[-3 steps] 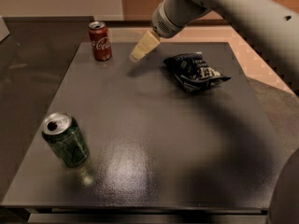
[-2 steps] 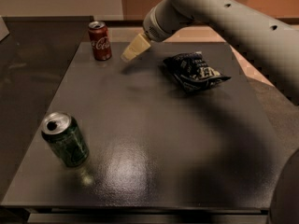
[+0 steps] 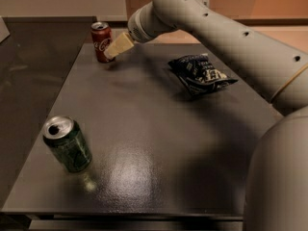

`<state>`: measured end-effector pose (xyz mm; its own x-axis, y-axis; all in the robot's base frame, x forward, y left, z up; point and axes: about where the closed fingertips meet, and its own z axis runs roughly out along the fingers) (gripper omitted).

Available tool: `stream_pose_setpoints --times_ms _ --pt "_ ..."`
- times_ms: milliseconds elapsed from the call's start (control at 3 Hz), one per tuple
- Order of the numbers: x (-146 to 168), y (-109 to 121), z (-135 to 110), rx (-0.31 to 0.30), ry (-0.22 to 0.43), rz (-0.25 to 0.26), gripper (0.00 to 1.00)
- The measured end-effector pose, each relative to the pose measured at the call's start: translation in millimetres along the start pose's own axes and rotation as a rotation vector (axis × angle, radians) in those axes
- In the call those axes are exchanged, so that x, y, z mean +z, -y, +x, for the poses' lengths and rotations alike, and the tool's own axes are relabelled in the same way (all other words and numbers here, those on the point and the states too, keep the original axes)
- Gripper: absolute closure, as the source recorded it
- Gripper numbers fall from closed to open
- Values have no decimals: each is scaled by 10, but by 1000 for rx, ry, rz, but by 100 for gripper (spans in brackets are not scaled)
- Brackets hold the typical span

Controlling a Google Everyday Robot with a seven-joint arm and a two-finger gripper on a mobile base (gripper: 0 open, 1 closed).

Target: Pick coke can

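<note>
The coke can (image 3: 101,41), red with white script and a silver top, stands upright at the far left corner of the dark table (image 3: 144,129). My gripper (image 3: 115,47), with pale yellow fingers, reaches in from the upper right and its tip is right beside the can's right side, overlapping it in this view. The grey arm (image 3: 216,37) spans from the right foreground to the gripper.
A green can (image 3: 67,144) stands upright near the front left of the table. A dark blue chip bag (image 3: 199,73) lies at the back right. The arm's bulky base (image 3: 279,177) fills the right foreground. A dark counter lies to the left.
The gripper has moved left across the back of the table, from about midway between the chip bag and the coke can to right beside the can. The cans and bag have not moved.
</note>
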<state>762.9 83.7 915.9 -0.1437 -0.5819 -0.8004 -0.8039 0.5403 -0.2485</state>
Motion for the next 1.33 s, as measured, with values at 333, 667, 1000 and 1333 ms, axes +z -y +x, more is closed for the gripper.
stream_pose_setpoints --times_ms 333,667,1000,1333 --pt "247 -65 -176 40 35 -45 0" --pt "443 -136 -296 77 53 -96 0" --pt "592 -184 -339 101 59 -131 0" --pt "710 -219 -366 108 60 -150 0"
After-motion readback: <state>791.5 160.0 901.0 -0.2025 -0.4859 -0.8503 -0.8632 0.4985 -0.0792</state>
